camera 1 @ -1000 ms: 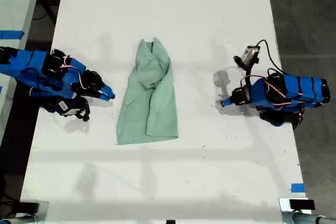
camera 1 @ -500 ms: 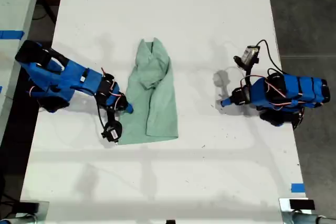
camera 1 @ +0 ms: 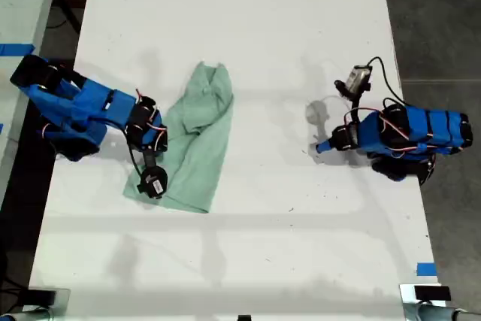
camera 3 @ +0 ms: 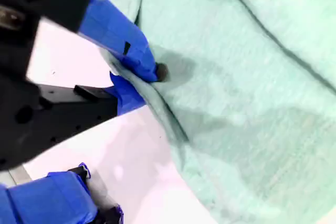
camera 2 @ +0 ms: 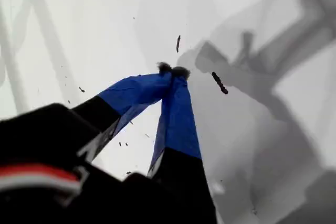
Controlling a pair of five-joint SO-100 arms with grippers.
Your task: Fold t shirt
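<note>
Second gripper (camera 3: 144, 74): pinched shut on a side edge of the t shirt (camera 1: 192, 140), a ridge of cloth caught between the blue tips.
First gripper (camera 2: 173, 70): tips closed together on nothing, over bare table (camera 1: 248, 20), well apart from the t shirt.
T shirt: lying on the table, slanted, narrow end far from the second gripper, wide hem just below it in the exterior view; the gripped edge bunched up at the jaws.
Hold: looks thin, only a small fold of edge between the tips.
Risk, slip: cloth likely to pull free if dragged fast, since so little is caught.
Risk, drag: whole t shirt likely to slide and skew instead of folding, nothing pinning the far side.
Risk, bunching: a low sweep likely to wrinkle the cloth ahead of the jaws into a heap.
Risk, uneven fold: single grip point, so the hem corner may lag and flop.
</note>
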